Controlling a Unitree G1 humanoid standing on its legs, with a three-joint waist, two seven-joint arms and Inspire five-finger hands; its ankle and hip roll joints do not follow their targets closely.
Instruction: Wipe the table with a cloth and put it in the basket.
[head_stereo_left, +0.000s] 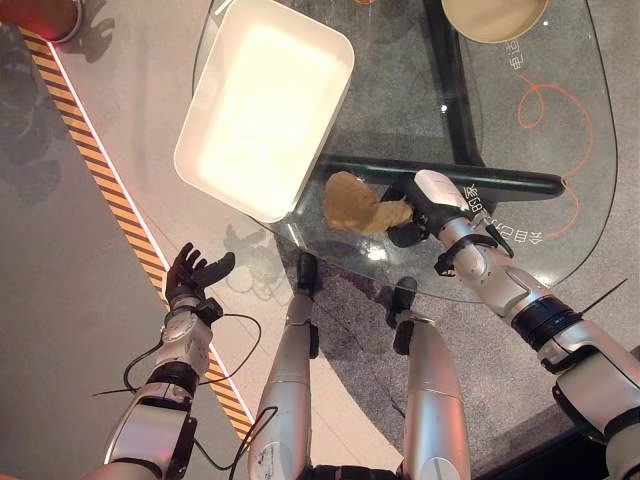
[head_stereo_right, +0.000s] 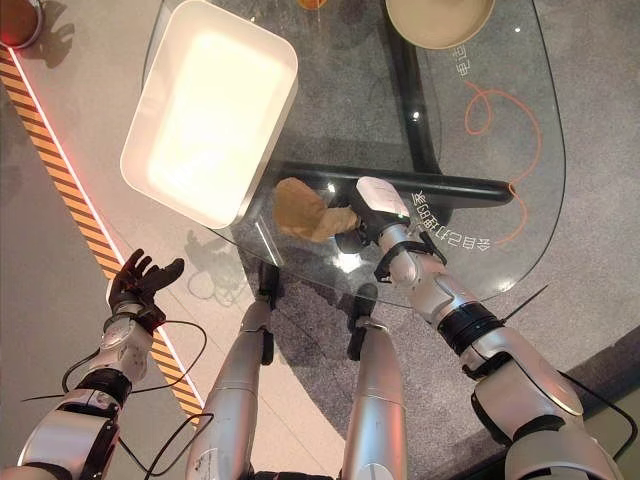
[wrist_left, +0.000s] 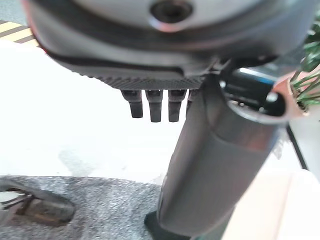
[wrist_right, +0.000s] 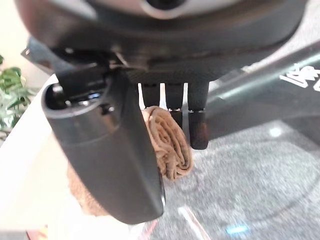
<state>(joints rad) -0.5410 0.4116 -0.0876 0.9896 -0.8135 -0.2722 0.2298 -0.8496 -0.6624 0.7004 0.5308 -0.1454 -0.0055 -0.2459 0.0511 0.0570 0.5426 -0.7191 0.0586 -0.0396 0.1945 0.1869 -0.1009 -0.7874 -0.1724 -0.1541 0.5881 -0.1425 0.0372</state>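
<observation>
There is one brown cloth (head_stereo_left: 355, 204), one white basket (head_stereo_left: 215, 170), one glass table (head_stereo_left: 560, 130) and one tan bowl (head_stereo_left: 495, 20).

Clear, glossy glass table (head_stereo_left: 520, 150) catching glints of light. Smooth white plastic basket (head_stereo_left: 262, 105) with a soft sheen. Tan cloth (wrist_right: 167, 145), soft and ribbed, looking like terry fabric. Matt dark plastic right hand (wrist_right: 145, 130) pinching it. Grey speckled carpet-like floor (head_stereo_left: 90, 330), looking rough.

Right hand (head_stereo_left: 418, 222) extended forward, fingers and thumb pinched closed. Left hand (head_stereo_left: 188, 278) low at side, fingers spread.
</observation>
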